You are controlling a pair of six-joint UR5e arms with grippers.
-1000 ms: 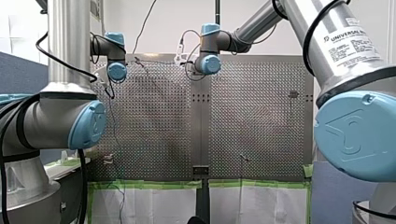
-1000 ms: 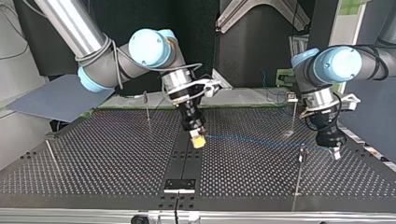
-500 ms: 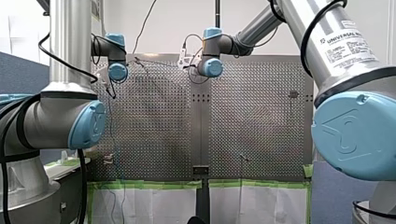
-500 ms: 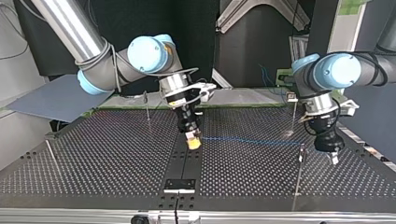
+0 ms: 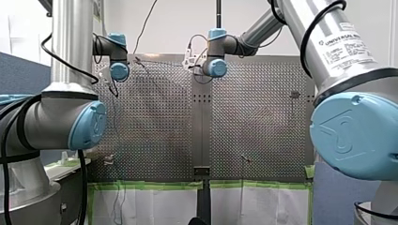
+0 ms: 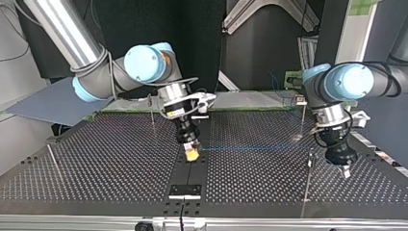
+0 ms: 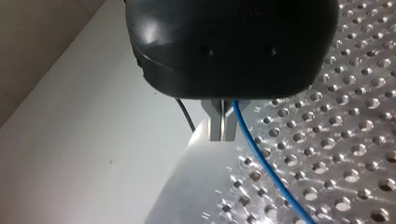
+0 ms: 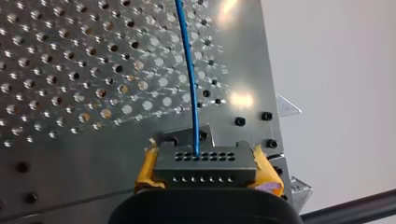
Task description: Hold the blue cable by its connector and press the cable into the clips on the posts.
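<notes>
My right hand (image 8: 205, 169) grips the black connector (image 8: 205, 161) between yellow pads (image 8: 147, 170). The blue cable (image 8: 189, 79) leaves it over the counter (image 8: 70, 70). My left hand's (image 7: 222, 128) metal fingers (image 7: 215, 126) sit together with the cable just beside them; I cannot see any pinch. The clip on the post (image 6: 307, 185) is unreadable.

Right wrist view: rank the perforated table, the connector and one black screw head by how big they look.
1. perforated table: fills most of the view.
2. connector: clearly smaller, though it sits nearest the camera, clamped in the jaws, so it looks bigger than it is.
3. black screw head: smallest by far.
</notes>
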